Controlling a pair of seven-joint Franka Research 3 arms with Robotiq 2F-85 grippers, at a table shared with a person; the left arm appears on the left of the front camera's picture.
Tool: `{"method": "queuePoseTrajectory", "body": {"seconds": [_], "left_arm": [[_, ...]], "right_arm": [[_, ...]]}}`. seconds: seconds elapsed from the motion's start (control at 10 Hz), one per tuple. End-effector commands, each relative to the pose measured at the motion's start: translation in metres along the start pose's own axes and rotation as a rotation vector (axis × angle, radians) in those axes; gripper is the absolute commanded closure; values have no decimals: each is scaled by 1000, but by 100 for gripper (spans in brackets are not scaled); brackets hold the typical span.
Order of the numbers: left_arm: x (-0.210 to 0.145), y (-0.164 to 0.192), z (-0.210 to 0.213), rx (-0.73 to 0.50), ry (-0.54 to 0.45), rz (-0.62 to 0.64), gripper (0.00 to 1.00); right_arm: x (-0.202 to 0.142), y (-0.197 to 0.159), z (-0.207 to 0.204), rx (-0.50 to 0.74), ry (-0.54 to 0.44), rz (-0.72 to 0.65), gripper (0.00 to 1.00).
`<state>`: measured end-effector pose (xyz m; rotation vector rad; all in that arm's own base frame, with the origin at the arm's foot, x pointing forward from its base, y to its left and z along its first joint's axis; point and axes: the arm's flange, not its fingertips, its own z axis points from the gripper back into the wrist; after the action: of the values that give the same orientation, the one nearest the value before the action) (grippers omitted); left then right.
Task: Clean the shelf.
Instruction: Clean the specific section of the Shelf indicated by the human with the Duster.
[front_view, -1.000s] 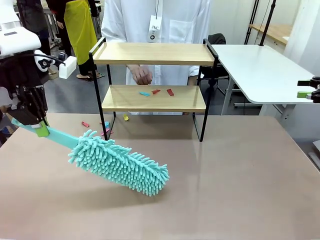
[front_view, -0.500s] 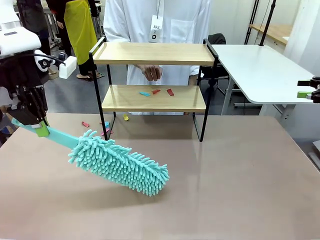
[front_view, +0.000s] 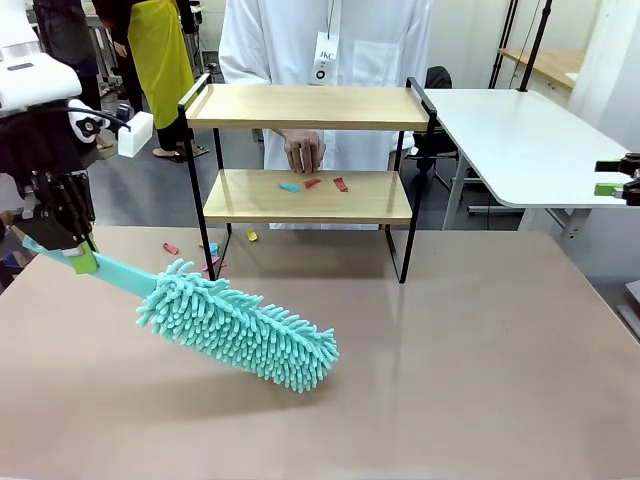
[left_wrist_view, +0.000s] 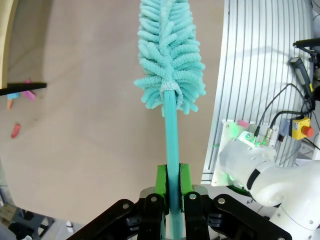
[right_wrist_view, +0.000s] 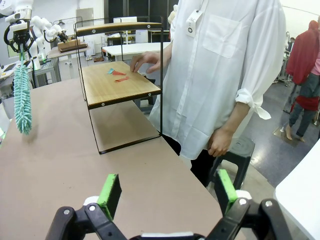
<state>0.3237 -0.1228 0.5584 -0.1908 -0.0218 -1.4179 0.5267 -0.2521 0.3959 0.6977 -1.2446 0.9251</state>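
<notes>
In the front view, the shelf (front_view: 300, 106) is placed at the far middle of the brown table (front_view: 480, 380). Some small coloured scraps (front_view: 315, 184) are seen on its lower board, just below a hand (front_view: 303, 152) of the person who stands behind it. A few loose bits (front_view: 205, 255) are scattered on the table beside the left legs of the shelf. At the left, the left gripper (front_view: 78, 256) is closed on the handle of a turquoise duster (front_view: 235, 335). The fluffy head of the duster is tilted down to the table, near the shelf but apart from it. Whether it touches the table cannot be told. In the left wrist view, the thin handle is clamped tightly between the green pads (left_wrist_view: 161, 181). In the right wrist view, the right gripper (right_wrist_view: 167, 192) is spread wide and nothing is held by it. The shelf is seen farther off across the table.
</notes>
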Motion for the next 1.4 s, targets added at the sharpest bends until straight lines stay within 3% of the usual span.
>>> {"method": "queuePoseTrajectory", "body": {"seconds": [0.0, 1.0, 1.1, 1.3], "left_arm": [[-2, 0, 4, -1, 7, 0, 87], [0, 0, 0, 0, 0, 0, 87], [4, 3, 1, -3, -92, -19, 87], [6, -4, -6, -8, -185, -1, 87]], "right_arm": [[7, 1, -2, -9, 25, -12, 0], [7, 1, -2, -9, 25, -12, 0], [7, 1, -2, -9, 25, -12, 0], [7, 1, -2, -9, 25, -12, 0]]}}
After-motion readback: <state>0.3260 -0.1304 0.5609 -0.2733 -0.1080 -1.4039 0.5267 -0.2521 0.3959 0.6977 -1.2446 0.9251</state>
